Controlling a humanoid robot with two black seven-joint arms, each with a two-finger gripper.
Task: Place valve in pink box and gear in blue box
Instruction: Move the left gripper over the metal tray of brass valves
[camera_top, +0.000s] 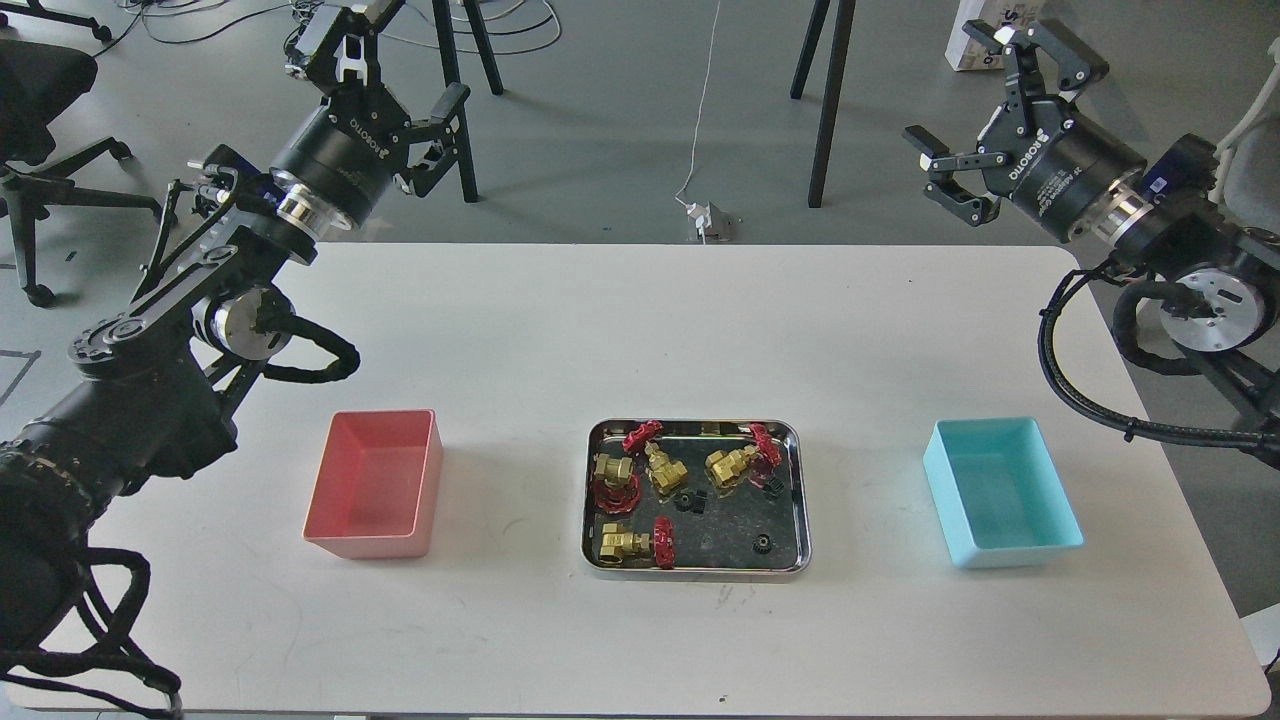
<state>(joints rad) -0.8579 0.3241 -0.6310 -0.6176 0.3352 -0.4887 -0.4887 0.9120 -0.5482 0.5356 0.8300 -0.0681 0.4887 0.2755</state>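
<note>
The steel tray (697, 568) holds 4 valves (625, 543) and 4 gears (763, 544), both bins (378, 482) (1000, 500) sit empty, both end effectors (400, 70) (985, 95) gape wide, holding nothing.

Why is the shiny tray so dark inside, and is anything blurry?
Head view: the steel tray mirrors dark surroundings, so the black gears barely stand out; its rim catches bright glints. Soft shadows lie beside the pink box and blue box. Nothing looks blurred.
</note>
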